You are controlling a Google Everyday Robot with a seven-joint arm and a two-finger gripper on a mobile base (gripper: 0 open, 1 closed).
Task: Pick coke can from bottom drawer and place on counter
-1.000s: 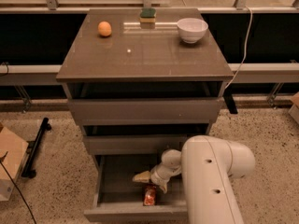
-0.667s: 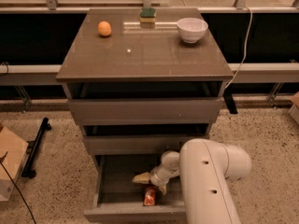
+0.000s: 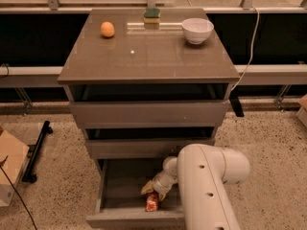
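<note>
Nearest thing is the bottom drawer [image 3: 125, 219], pulled all the way out with its front lip almost at the frame's bottom edge. The fat white arm [image 3: 211, 186] comes in from the lower right, cut off at the bottom, and it hides the whole right part of the drawer. The coke can [image 3: 152, 203] sits inside near the front lip, around the middle, mostly a small red blur. The gripper [image 3: 149, 189] hangs just behind and above it, so close I can't say if they touch, but the claw is apart. Left of the can the drawer floor is open up to the left wall. Above, the two upper drawers [image 3: 148, 128] show dark gaps. Then the counter [image 3: 153, 63], overhanging its sides, wide bare middle and front edge. At its far side sit an orange [image 3: 107, 29] on the left, a sponge [image 3: 152, 15] at the far edge and a white bowl [image 3: 197, 30] on the right
</note>
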